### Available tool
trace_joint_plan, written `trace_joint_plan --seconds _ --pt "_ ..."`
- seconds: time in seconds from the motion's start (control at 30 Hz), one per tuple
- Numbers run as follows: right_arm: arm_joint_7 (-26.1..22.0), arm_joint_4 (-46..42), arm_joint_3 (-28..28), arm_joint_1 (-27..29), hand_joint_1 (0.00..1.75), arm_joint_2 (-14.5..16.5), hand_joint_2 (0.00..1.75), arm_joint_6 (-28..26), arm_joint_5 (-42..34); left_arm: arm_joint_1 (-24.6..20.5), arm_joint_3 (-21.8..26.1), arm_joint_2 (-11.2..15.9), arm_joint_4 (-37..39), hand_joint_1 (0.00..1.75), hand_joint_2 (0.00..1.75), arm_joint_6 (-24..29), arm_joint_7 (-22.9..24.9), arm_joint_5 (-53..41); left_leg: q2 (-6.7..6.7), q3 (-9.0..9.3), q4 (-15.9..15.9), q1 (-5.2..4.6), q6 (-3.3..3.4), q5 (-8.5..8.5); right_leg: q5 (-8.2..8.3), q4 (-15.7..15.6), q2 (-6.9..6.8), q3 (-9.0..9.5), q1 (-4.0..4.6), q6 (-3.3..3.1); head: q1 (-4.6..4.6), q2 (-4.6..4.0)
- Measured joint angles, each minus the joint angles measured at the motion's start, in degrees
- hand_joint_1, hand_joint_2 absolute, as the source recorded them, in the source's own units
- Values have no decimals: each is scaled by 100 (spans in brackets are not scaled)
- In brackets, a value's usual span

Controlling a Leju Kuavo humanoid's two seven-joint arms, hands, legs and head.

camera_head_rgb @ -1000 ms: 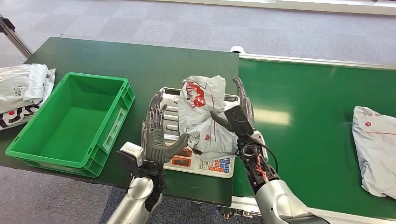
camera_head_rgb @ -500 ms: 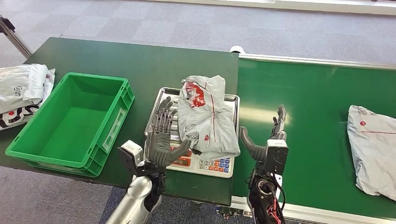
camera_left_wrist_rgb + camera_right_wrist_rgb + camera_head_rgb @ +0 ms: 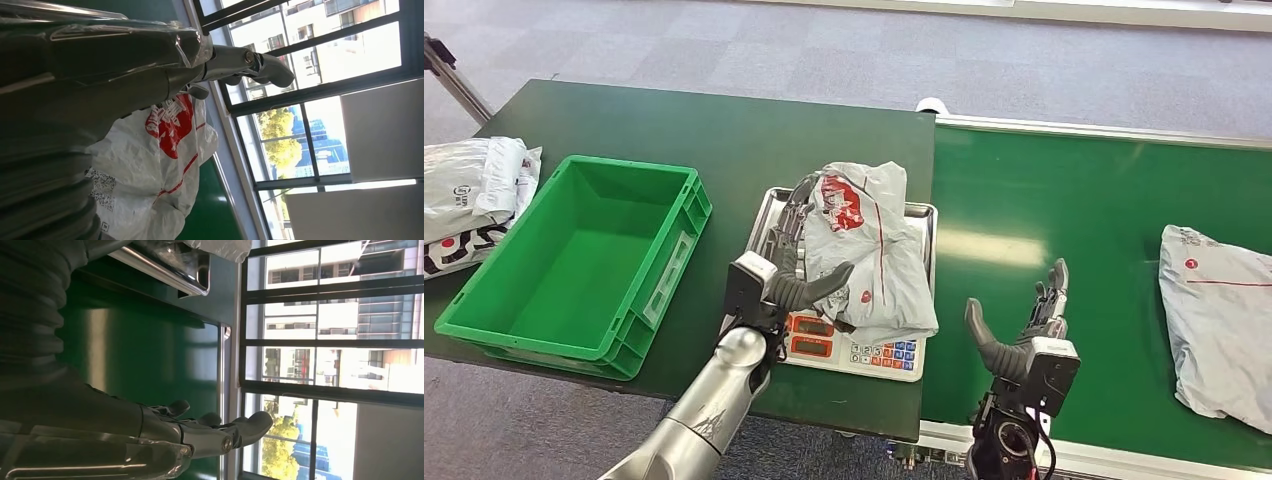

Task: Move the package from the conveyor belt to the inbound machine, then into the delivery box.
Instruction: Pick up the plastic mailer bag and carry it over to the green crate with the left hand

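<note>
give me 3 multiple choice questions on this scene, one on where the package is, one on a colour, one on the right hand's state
1. Where does the package with the red print lie?
A. in the crate
B. on the scale's tray
C. on the floor

2. What colour is the crate?
A. green
B. blue
C. yellow

3. How is the right hand?
A. holding the package
B. pressing the scale's keys
C. empty, fingers apart, over the belt

Answers: 1 B, it rests on the steel tray of the scale. 2 A, its walls are bright green. 3 C, it holds nothing above the conveyor belt.
</note>
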Motion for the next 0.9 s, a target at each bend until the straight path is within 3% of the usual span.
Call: trace_joint_plan --seconds 0.27,0.53,0.83,0.87,0.9 --pt "0 -37 -79 34 0 10 175 144 -57 -365 7 -4 553 0 175 10 62 -269 -2 0 0 0 1 2 0 0 -1 0 0 0 -1 0" --pt "0 -37 -139 36 0 44 175 500 -87 -1446 -240 -59 2260 0 175 -66 1515 -1544 0 1 1 0 2 4 3 0 0 2 0 1 0 0" --pt "0 -37 -207 74 0 44 175 651 -48 -1818 -707 -75 2966 0 175 -383 2286 -2390 -2 1 0 0 1 1 1 0 -1 4 0 0 -1 0" --pt "0 -37 -212 78 0 44 175 656 -48 -1840 -753 -75 3006 17 175 -420 2332 -2459 -2 3 0 0 1 1 1 0 -1 6 0 0 0 0" --pt "0 -37 -217 80 0 44 175 659 -46 -1864 -798 -74 3043 59 175 -459 2374 -2526 -2 5 0 0 1 1 1 0 -1 9 0 0 0 0"
